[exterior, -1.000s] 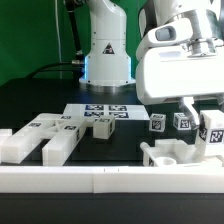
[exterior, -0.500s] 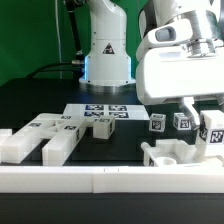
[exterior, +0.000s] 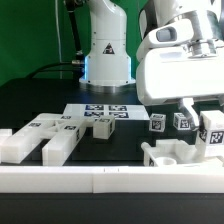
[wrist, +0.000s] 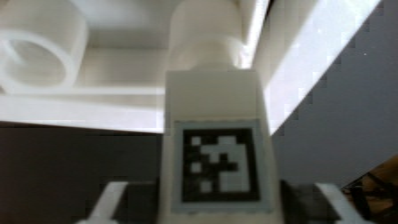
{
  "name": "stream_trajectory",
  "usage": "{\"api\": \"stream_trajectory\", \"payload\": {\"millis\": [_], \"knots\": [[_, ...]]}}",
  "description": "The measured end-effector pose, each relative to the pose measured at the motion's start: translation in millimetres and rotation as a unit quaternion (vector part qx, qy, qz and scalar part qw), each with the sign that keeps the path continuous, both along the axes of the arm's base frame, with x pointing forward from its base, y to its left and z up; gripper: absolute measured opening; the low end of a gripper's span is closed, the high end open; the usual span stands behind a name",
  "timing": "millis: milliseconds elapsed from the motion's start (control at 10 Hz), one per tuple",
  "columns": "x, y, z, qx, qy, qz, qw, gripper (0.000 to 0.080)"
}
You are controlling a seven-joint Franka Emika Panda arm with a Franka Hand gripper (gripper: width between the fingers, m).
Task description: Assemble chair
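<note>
White plastic, chunky and tagged: the chair is not yet one piece, and its parts lie spread over the black surface [exterior: 40, 100]. The part that concerns you now is the upright tagged post [wrist: 217, 130] at the exterior view's right edge, just beside a slotted chair block [exterior: 165, 152] with a round opening. The jaws straddle this post, one pad [wrist: 118, 203] on each side. The wrist view shows its tag centred between them, which suggests a squared-up alignment beside the block. You cannot tell whether the pads press the post or stand just off it, nor whether it rests on the surface. Two small tagged pieces [exterior: 158, 122] sit near, behind the block. At the exterior view's left, two long blocks [exterior: 22, 142] joined into one forked part and a small cube [exterior: 100, 128] lie close together, probably waiting their turn. Behind them lies the marker board [exterior: 98, 111], and a white rail [exterior: 80, 180] runs along the front, likely as a stop to push parts against
</note>
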State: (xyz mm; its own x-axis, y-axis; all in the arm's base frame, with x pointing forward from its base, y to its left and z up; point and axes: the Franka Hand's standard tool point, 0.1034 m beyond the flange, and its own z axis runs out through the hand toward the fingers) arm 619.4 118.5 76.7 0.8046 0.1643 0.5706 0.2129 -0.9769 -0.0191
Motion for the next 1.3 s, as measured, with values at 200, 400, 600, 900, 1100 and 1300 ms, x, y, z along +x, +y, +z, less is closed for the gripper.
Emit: {"api": "stream_trajectory", "payload": {"millis": [200, 400, 600, 900, 1100, 1300], "knots": [[-0.4, 0.0, -0.8, 0.000, 0.001, 0.000, 1.000, 0.0622], [-0.7, -1.3, -1.7, -0.001, 0.003, 0.001, 1.000, 0.0642], [-0.2, -5.1, -2.2, -0.003, 0.003, 0.000, 1.000, 0.0648], [2.6, -10.4, 7.6, -0.007, 0.009, 0.001, 1.000, 0.0649], [6.0, -9.8, 21.1, -0.007, 0.011, 0.002, 1.000, 0.0649], [3.2, -9.2, 15.0, -0.008, 0.027, 0.004, 1.000, 0.0649]]}}
